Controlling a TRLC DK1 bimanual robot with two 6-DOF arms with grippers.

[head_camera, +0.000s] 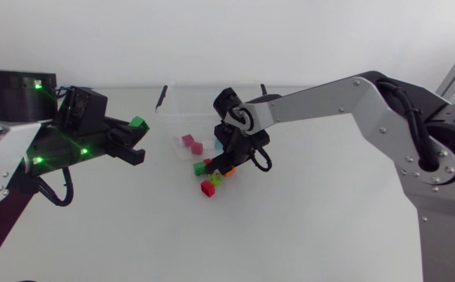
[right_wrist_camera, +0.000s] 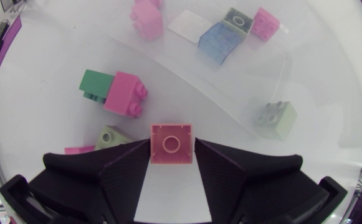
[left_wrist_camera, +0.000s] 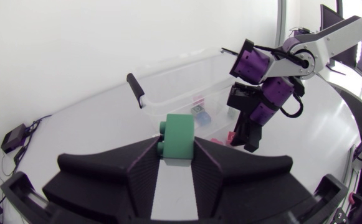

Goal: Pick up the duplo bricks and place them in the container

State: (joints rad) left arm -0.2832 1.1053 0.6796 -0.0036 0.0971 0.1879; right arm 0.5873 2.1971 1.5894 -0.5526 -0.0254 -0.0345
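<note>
Loose bricks (head_camera: 207,188) lie on the worktop (head_camera: 305,235) beside the right hand (head_camera: 229,161), which clamps an orange brick (right_wrist_camera: 171,142). The left hand (left_wrist_camera: 177,150) grips a green brick (left_wrist_camera: 181,134) short of the clear container (left_wrist_camera: 168,78), which has more bricks (head_camera: 188,141) inside.

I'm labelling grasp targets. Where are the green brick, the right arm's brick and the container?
green brick (left_wrist_camera: 181,140): left wrist view, its broad face.
right arm's brick (right_wrist_camera: 171,143): right wrist view, its face centre.
container (left_wrist_camera: 168,90): left wrist view, clear near wall.
</note>
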